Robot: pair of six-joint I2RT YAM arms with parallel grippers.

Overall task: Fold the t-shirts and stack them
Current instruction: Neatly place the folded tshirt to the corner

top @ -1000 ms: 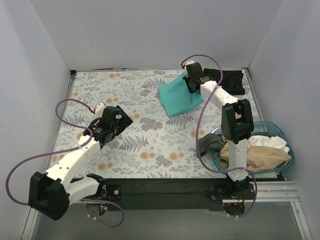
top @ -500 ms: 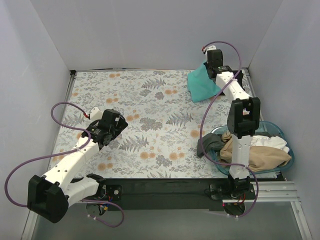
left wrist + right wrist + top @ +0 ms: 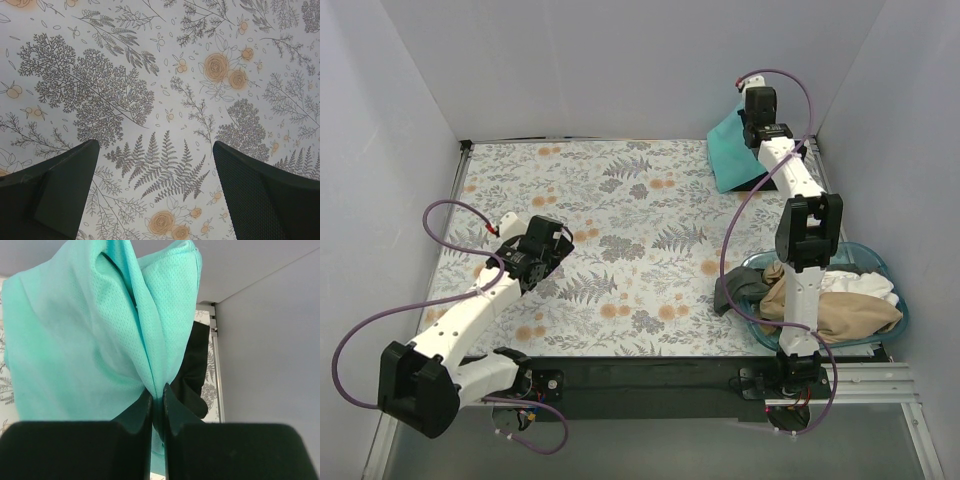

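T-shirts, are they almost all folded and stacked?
Not yet. The black t-shirt lies at the far corner, seemingly folded. The right fingers pinch the teal t-shirt above it. The other t-shirts wait crumpled in the basket. The left fingers are open, empty.

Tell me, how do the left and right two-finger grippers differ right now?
The left black two-finger gripper is open and empty; the right black two-finger gripper is shut on a bright teal mesh t-shirt. The left hangs over the floral-patterned tablecloth; the right holds its shirt up near the far right corner. Both are black.
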